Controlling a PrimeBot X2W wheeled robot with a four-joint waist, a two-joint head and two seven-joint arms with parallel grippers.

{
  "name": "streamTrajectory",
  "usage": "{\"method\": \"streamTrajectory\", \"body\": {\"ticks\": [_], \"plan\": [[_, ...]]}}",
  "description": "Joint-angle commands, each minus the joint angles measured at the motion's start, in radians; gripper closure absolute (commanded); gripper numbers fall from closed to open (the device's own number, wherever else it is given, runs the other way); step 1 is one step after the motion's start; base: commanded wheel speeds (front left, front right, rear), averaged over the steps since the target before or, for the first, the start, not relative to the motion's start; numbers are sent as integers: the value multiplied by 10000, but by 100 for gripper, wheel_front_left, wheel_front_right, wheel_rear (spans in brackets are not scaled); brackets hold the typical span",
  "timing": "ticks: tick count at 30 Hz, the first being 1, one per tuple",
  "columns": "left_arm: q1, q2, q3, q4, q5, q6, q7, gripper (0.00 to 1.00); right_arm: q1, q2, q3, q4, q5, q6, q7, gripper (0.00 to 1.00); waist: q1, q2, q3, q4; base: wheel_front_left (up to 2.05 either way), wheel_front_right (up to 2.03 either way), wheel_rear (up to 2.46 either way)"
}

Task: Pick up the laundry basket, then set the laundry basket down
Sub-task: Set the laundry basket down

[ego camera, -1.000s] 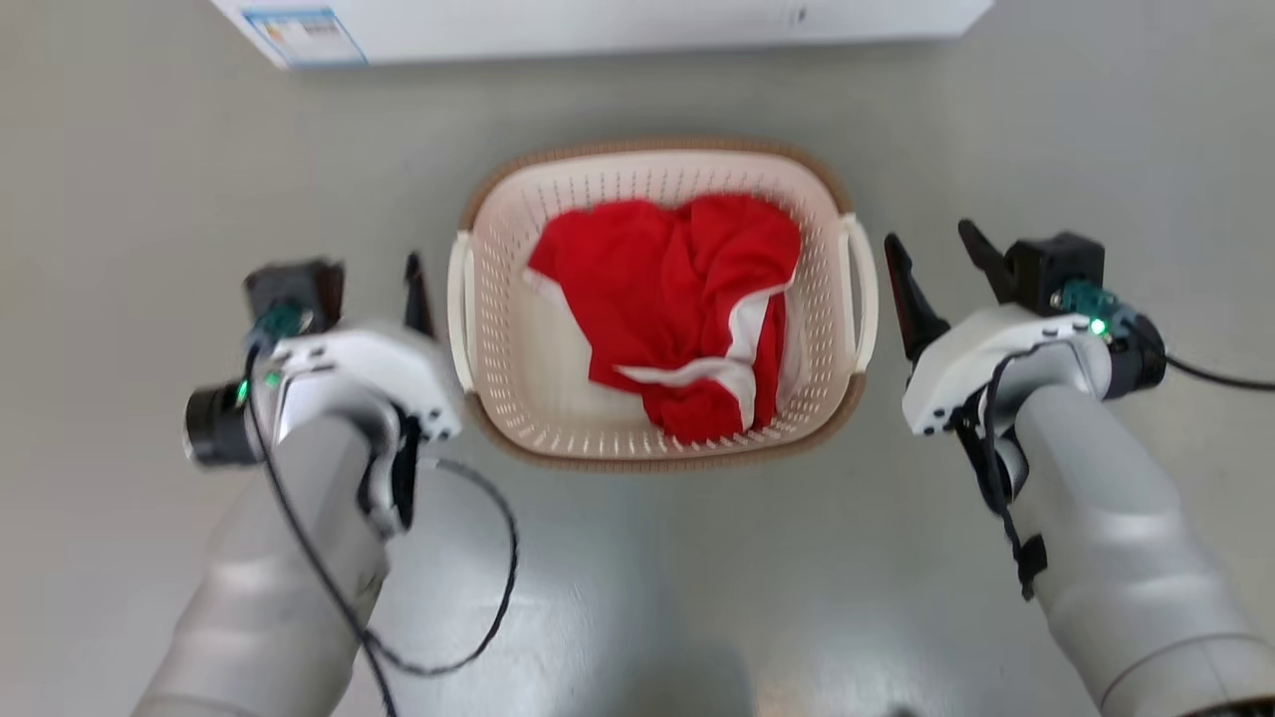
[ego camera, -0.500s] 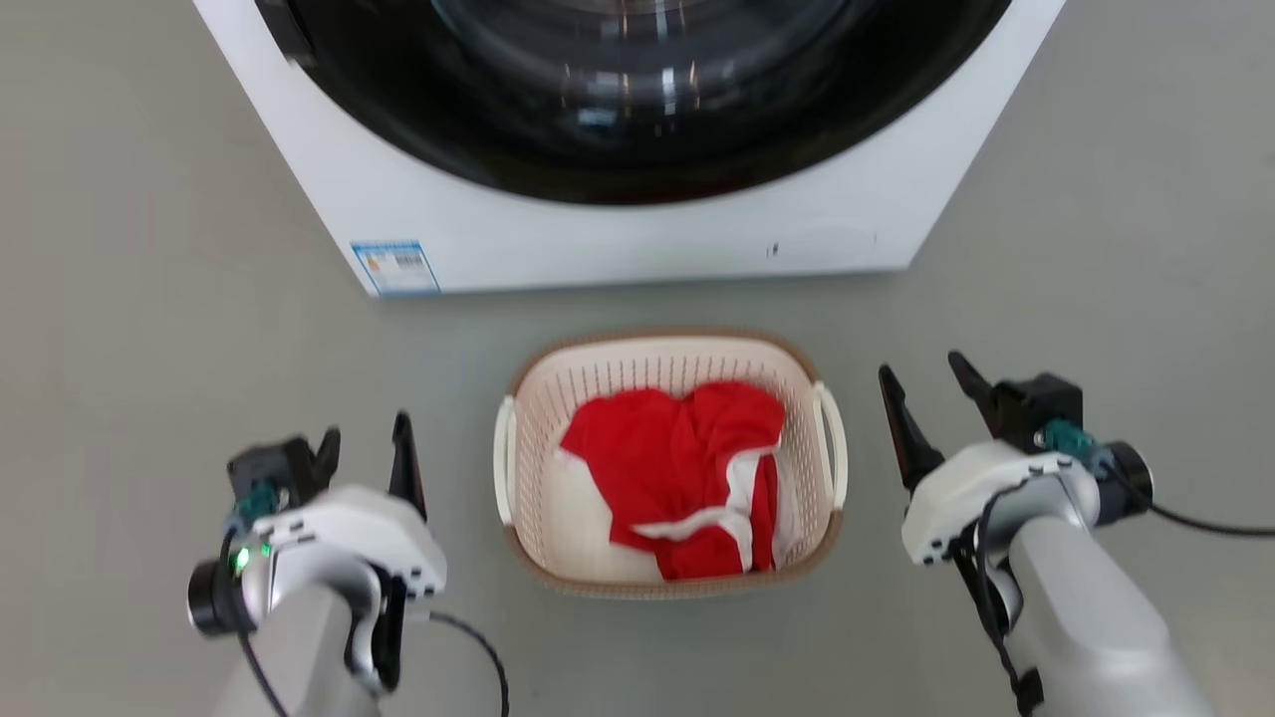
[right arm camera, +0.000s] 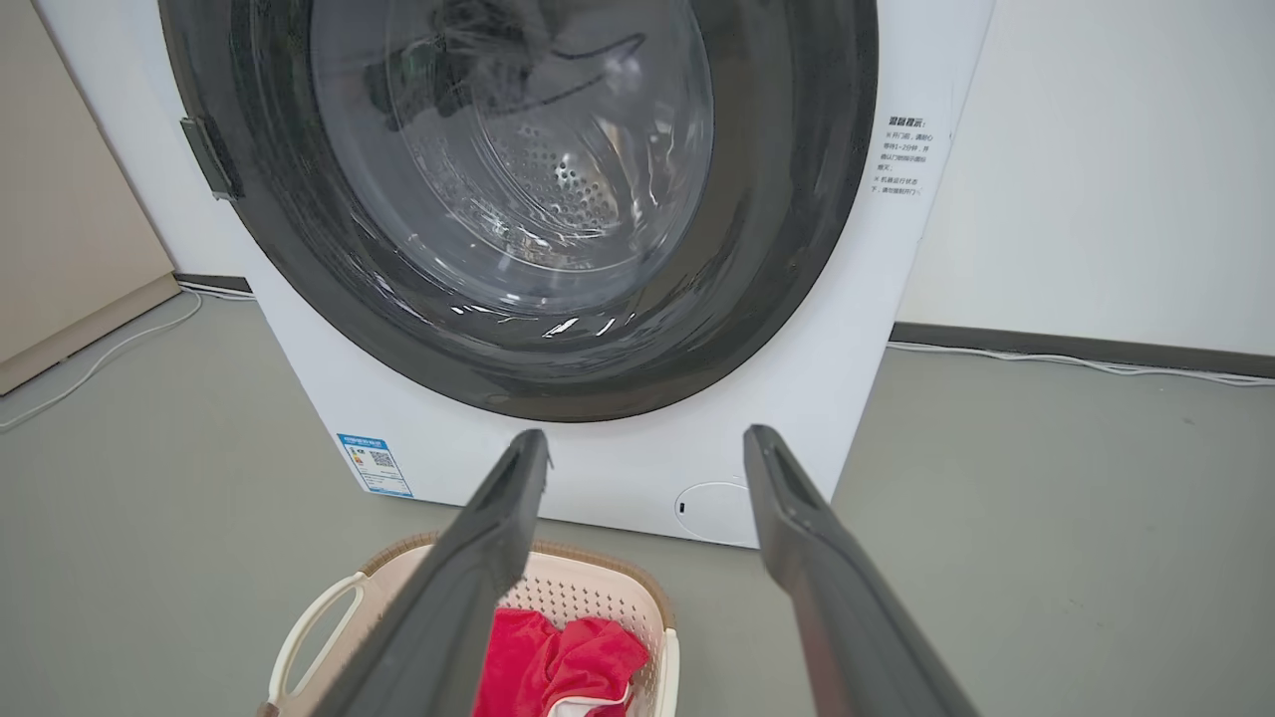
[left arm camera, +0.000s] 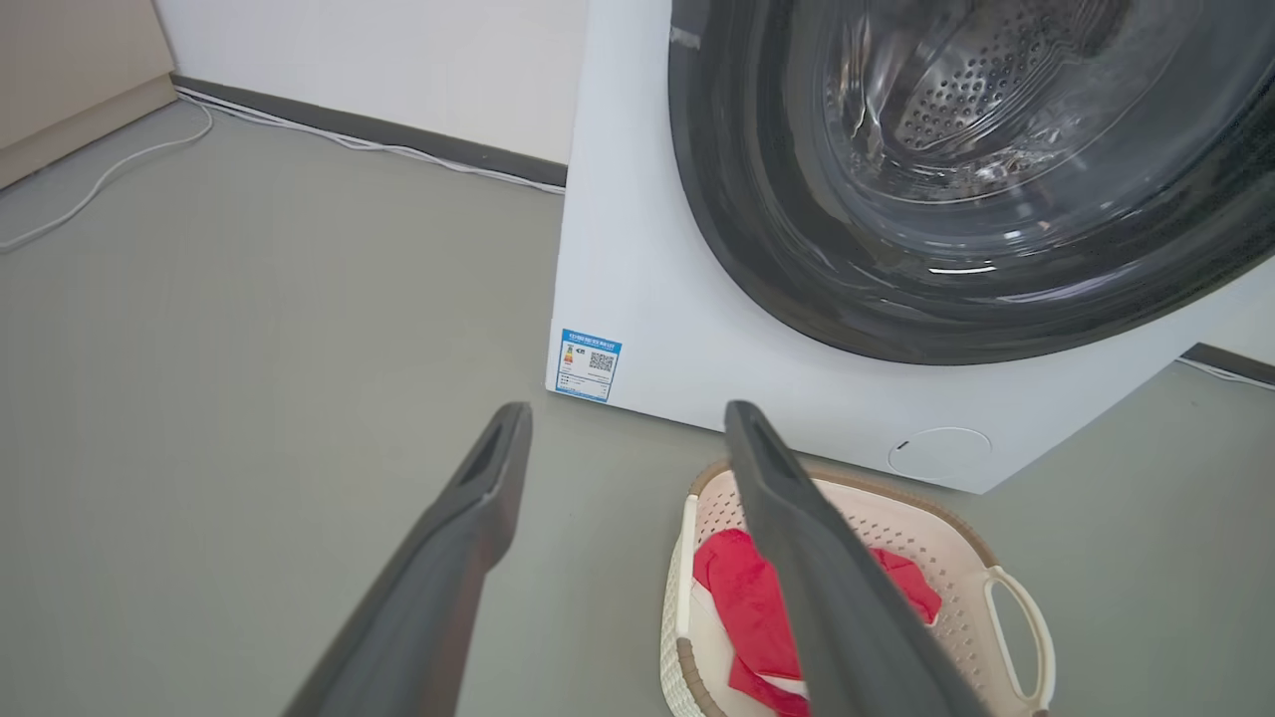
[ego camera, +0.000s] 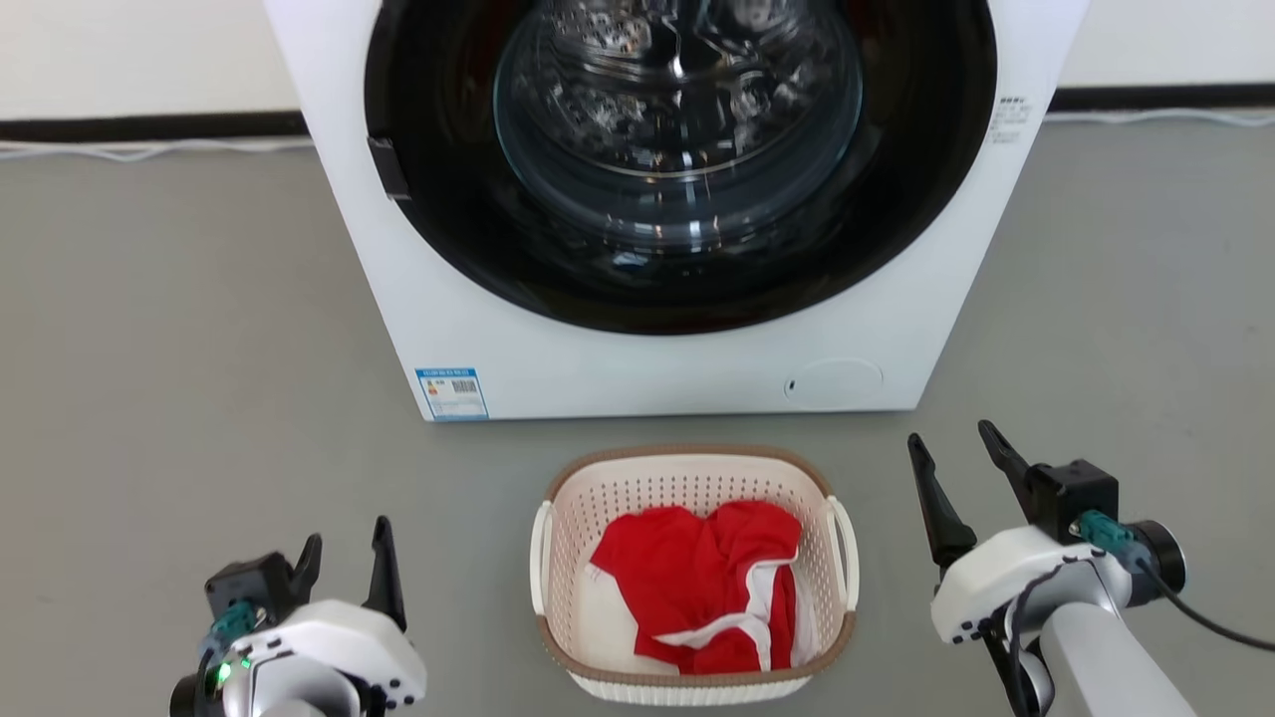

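Grey floor (ego camera: 179,329); white washing machine (ego camera: 637,373), dark glass door (ego camera: 677,129); white wall (ego camera: 139,50), black skirting (ego camera: 149,126), pale cable (ego camera: 149,151)

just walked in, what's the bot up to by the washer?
Nothing is held right now. The laundry basket sits on the floor in front of the washing machine, with a red and white garment inside. The left gripper and right gripper hang open on either side, clear of its handles.

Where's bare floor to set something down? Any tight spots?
Wide bare floor left of the washer and right of it. Narrower strips between the basket and the left gripper, and the right gripper. Tight: the gap between basket and washer front.
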Motion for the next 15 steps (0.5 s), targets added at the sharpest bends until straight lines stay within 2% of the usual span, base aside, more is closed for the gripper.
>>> {"method": "streamTrajectory", "body": {"ticks": [1, 8, 15], "plan": [[49, 87, 424, -367, 219, -141, -60, 0, 175, -12, 156, -489, -107, 63, -111, 0, 1, 0, -295, 44, 0, 0, 0], [607, -20, 781, -800, 519, -364, -60, 0, 844, -17, -31, -1157, -112, 63, -111, 0, 1, 0, -653, 81, 0, 0, 0], [1025, -77, 1019, -1211, 702, -382, -60, 0, 1317, 12, -313, -1549, -244, 63, -111, 0, 1, 0, -871, 71, 0, 0, 0]]}}
